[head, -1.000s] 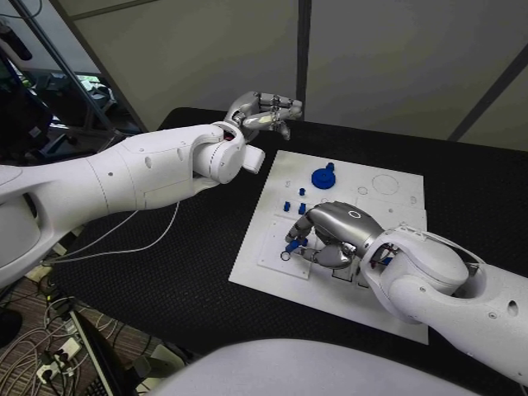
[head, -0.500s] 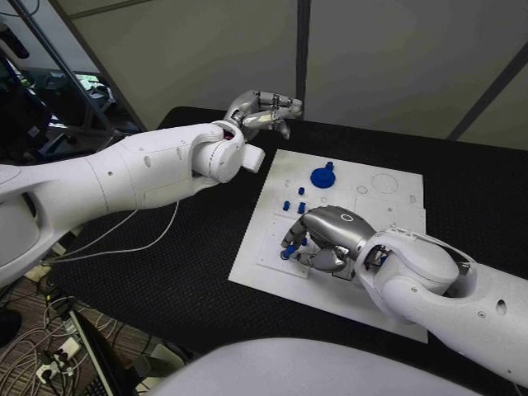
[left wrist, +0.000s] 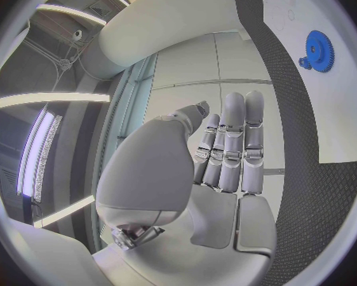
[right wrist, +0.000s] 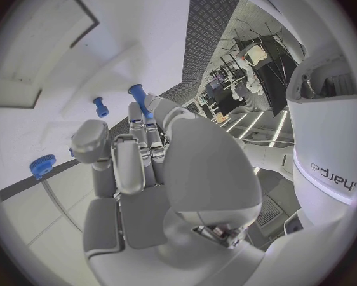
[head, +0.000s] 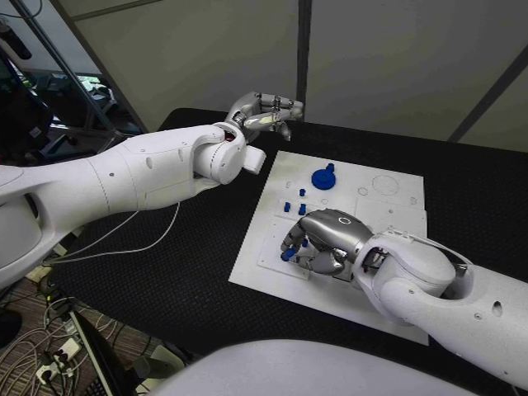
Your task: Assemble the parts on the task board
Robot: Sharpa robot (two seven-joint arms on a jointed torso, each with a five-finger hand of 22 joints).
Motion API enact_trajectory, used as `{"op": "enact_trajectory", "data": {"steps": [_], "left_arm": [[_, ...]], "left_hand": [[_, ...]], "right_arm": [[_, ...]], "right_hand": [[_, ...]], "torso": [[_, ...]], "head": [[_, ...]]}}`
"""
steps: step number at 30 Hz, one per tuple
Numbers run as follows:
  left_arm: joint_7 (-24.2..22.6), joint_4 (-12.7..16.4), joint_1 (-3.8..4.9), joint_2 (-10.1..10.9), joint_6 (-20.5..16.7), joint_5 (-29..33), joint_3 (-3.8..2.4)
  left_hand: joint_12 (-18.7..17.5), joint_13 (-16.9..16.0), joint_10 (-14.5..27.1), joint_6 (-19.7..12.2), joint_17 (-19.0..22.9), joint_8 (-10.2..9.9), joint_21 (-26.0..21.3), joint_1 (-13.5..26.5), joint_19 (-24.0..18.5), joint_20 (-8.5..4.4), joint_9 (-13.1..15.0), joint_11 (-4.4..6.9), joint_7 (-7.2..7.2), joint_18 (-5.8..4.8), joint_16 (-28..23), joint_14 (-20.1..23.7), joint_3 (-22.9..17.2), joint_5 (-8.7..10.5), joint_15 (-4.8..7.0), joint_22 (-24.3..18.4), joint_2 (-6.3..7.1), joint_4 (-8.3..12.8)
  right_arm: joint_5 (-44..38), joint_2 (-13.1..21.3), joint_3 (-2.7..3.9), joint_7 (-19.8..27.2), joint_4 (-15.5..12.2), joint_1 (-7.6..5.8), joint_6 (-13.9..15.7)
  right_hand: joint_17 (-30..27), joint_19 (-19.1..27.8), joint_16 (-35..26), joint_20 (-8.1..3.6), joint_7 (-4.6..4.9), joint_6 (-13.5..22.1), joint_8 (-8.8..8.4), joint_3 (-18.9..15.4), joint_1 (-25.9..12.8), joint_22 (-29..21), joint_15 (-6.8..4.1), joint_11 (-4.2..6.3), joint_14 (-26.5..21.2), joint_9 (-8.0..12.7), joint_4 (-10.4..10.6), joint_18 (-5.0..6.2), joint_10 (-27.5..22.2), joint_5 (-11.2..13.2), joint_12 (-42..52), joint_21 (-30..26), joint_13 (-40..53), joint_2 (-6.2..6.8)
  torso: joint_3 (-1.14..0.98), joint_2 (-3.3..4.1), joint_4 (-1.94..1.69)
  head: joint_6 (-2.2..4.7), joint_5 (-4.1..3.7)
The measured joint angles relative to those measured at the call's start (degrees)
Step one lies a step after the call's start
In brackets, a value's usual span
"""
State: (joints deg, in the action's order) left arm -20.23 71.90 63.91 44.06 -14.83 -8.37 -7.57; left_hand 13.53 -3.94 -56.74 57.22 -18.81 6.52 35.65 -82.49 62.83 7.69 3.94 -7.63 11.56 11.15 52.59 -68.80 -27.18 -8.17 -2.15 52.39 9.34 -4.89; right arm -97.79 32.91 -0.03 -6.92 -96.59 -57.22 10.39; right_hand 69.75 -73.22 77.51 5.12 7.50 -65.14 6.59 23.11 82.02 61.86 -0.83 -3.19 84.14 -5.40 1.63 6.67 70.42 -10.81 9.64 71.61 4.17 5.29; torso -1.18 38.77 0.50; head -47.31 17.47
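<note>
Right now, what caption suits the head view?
Right hand holds a blue part over the task board; left hand waits behind.

Grey wall panels (head: 371, 58) with dark seams stand behind the black table (head: 169, 280). Cables (head: 50, 346) on the floor beside the table. Long ceiling light strips (left wrist: 63, 98).

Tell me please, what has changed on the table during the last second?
The right hand slid a little toward the board's left edge, still holding a small blue peg. The left hand stayed raised beyond the board, holding nothing; the blue gear did not move.
</note>
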Motion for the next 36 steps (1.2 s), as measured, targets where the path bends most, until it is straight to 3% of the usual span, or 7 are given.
{"op": "enact_trajectory", "data": {"steps": [12, 18, 23, 26, 32, 36], "left_arm": [[0.03, 0.06, 0.0, 0.12, 0.04, 0.0, 0.0], [0.05, 0.1, 0.01, 0.2, 0.06, 0.0, 0.01], [0.07, 0.11, 0.01, 0.21, 0.07, 0.0, 0.01], [0.07, 0.11, 0.02, 0.22, 0.08, 0.0, 0.01], [0.07, 0.13, 0.02, 0.24, 0.13, 0.0, 0.01], [0.07, 0.13, 0.02, 0.36, 0.15, 0.0, 0.01]], "left_hand": [[0.0, 0.0, 0.0, 0.0, 0.0, 0.0, 0.0, 0.0, 0.0, 0.0, 0.0, 0.0, 0.0, 0.0, 0.0, 0.0, 0.0, 0.0, 0.0, 0.0, 0.0, 0.0], [0.0, 0.0, 0.0, 0.0, -0.01, 0.0, 0.0, 0.0, 0.0, 0.0, 0.0, 0.0, 0.0, 0.0, 0.0, 0.0, 0.0, 0.0, 0.0, 0.0, 0.0, 0.0], [0.0, 0.0, 0.0, 0.0, -0.01, 0.0, 0.0, 0.0, 0.0, 0.0, 0.0, 0.0, 0.0, 0.0, 0.0, 0.0, 0.0, 0.0, 0.0, 0.0, 0.0, 0.0], [0.0, 0.0, 0.0, 0.0, -0.01, 0.0, 0.0, 0.0, 0.0, 0.0, 0.0, 0.0, 0.0, 0.0, 0.0, 0.0, 0.0, 0.0, 0.0, 0.0, 0.0, 0.0], [0.0, 0.0, 0.0, 0.0, -0.01, 0.0, 0.0, 0.0, 0.0, 0.0, 0.0, 0.0, 0.0, 0.0, 0.0, 0.0, 0.0, 0.0, 0.0, 0.0, 0.0, 0.0], [0.0, 0.0, 0.0, 0.0, -0.01, 0.0, 0.0, 0.0, 0.0, 0.0, 0.0, 0.0, 0.0, 0.0, 0.0, 0.0, 0.0, 0.0, 0.0, 0.0, 0.0, 0.0]], "right_arm": [[-0.55, -0.68, -0.02, -0.27, 0.69, 0.02, -0.67], [-1.16, -1.12, -0.07, -0.52, 0.79, 0.01, -0.93], [-1.65, -1.25, -0.29, -0.68, 0.93, -0.01, -1.15], [-1.92, -1.28, -0.46, -0.76, 0.97, 0.04, -1.37], [-2.38, -1.27, -0.49, -0.79, 0.79, 0.08, -1.37], [-2.61, -0.97, -0.51, -0.77, 0.36, 0.08, -0.76]], "right_hand": [[-0.13, 0.0, 0.0, 0.0, 0.01, 0.21, -0.01, 0.0, 0.07, -0.3, 0.0, -0.21, 0.0, -0.27, 0.0, 0.0, -0.21, 0.0, -1.0, 0.0, 0.01, 0.07], [-0.31, 0.31, 0.0, 0.31, 1.15, 1.5, -1.17, 0.0, -0.15, -0.61, 0.16, -1.35, -0.16, 0.08, 0.0, 0.0, -1.37, 0.0, -2.55, 0.0, -0.19, 0.07], [-0.47, 1.02, 0.0, 1.02, 1.6, 5.6, -2.99, 0.23, -1.75, -1.1, 1.07, -2.1, -0.18, 1.17, -0.21, 0.0, -4.92, 0.83, -4.48, -0.49, -0.63, 0.69], [-0.6, 1.44, 0.0, 1.43, 1.31, 9.0, -2.99, 0.22, -2.01, -1.76, 1.3, -2.51, -0.21, 1.67, -0.22, 0.0, -7.46, 0.83, -4.99, -1.02, -0.55, 2.17], [-0.56, 2.56, 0.0, 2.03, 0.7, 12.05, -2.99, -0.73, -2.31, -3.61, 1.79, -3.17, -0.29, 1.69, -0.69, 0.01, -10.8, 0.83, -4.96, -2.45, -0.34, 2.73], [-1.78, 4.12, -0.31, 2.23, 0.87, 13.41, -2.99, -2.26, -2.72, -5.89, 1.97, -3.36, -0.11, 1.59, -0.92, 0.0, -12.37, -0.03, -3.64, -4.22, -0.16, 3.15]], "torso": [[0.01, -0.01, -0.01], [0.02, 0.01, -0.01], [0.02, 0.01, -0.01], [0.02, 0.01, -0.01], [0.0, -0.01, -0.01], [-0.03, -0.03, -0.01]], "head": [[-0.03, 0.04], [-0.01, 0.08], [-0.07, 0.04], [-0.08, 0.03], [-0.12, 0.12], [-0.07, 0.14]]}}
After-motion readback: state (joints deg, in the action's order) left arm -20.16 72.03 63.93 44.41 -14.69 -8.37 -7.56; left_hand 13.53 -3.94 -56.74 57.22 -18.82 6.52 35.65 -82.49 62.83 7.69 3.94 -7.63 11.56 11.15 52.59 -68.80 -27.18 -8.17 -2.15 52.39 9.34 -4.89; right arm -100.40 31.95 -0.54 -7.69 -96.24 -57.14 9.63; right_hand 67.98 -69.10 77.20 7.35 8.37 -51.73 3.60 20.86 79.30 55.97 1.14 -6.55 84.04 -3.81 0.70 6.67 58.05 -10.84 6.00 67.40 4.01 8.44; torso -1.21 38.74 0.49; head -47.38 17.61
